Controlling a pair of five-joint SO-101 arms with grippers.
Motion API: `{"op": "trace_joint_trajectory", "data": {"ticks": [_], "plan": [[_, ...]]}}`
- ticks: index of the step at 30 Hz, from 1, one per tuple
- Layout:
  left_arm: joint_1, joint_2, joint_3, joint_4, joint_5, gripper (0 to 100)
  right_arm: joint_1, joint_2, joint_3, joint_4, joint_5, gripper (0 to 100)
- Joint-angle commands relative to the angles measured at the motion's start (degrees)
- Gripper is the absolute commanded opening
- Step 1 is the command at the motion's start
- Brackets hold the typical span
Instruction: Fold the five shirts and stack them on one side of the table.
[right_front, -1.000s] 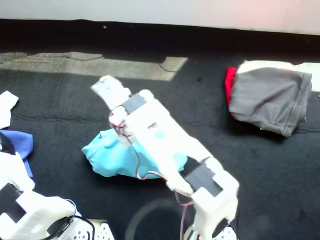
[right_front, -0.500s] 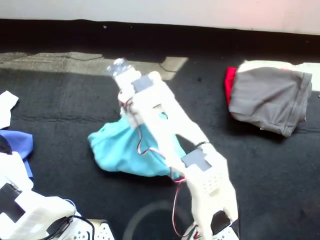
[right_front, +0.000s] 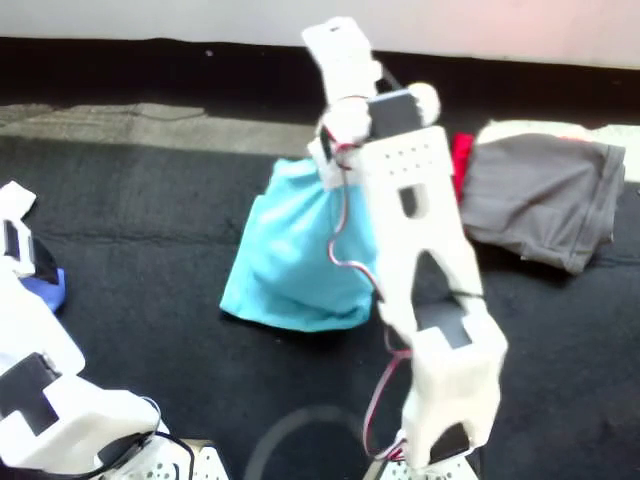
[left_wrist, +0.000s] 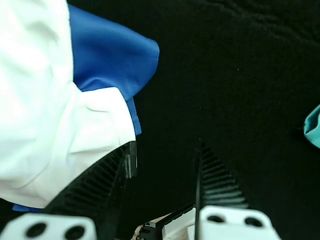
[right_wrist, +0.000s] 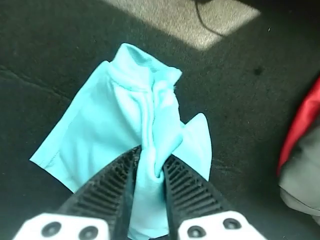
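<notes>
Your right claw (right_wrist: 151, 155) is narrowed to a pinch on a bunched ridge of the turquoise shirt (right_wrist: 115, 125), with cloth pressed between both ribbed fingers (right_wrist: 112, 187). From the jaws the shirt fans out over the black table cover (right_wrist: 45, 45), its collar at the end farthest from the claw. In the high view the right arm (right_front: 420, 230) stretches toward the far side of the table, and the turquoise shirt (right_front: 295, 250) hangs from its claw, near the middle of the table. A sunlit strip (right_front: 170, 130) crosses the cover beyond the shirt.

Just past the arm, at the far right of the table, sits the stack: a grey shirt (right_front: 540, 195) on top, a red one (right_front: 460, 165) showing at its left edge and a pale one (right_front: 530, 130) peeking out behind.

Your left claw (left_wrist: 165, 150) stands half open, with nothing between its fingers, over bare black cover. 1 finger is just beside the edge of a white shirt (left_wrist: 45, 110), which overlaps a blue shirt (left_wrist: 110, 55). Both lie at the table's left edge, well apart from the stack.
</notes>
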Motion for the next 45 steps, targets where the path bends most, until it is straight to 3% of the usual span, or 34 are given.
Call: {"op": "trace_joint_trajectory", "data": {"ticks": [1, 5, 9, 20, 31, 35, 41, 45], "plan": [[1.8, -0.1, -0.1, -0.5, -0.1, 20, -1.8, -14.0, 2.6, 0.7, 1.1, 0.6], [2.8, -0.1, -0.1, -0.4, -0.1, 20, -5.5, -22.9, 3.4, 0.4, 4.5, 0.6], [6.0, -0.1, 0.0, -0.1, 0.0, 20, -4.4, -28.2, 4.3, 0.7, 6.2, 0.6], [18.2, -0.1, 0.0, -0.1, 0.0, 20, 15.6, -32.1, 17.7, 0.4, 12.3, 0.6], [39.4, -0.4, 12.8, -1.0, 1.8, 20, 25.2, -32.1, 34.2, -4.5, 12.6, 0.6], [45.3, -0.7, 18.2, -6.7, 3.0, 20, 29.0, -32.0, 39.1, -10.6, 12.6, 0.9], [54.0, -0.7, 28.5, -15.7, 3.2, 20, 33.3, -32.4, 45.8, -15.9, 12.6, 14.3], [56.7, -0.7, 33.4, -21.5, 3.3, 19, 35.1, -32.5, 47.0, -16.7, 12.6, 14.9]]}}
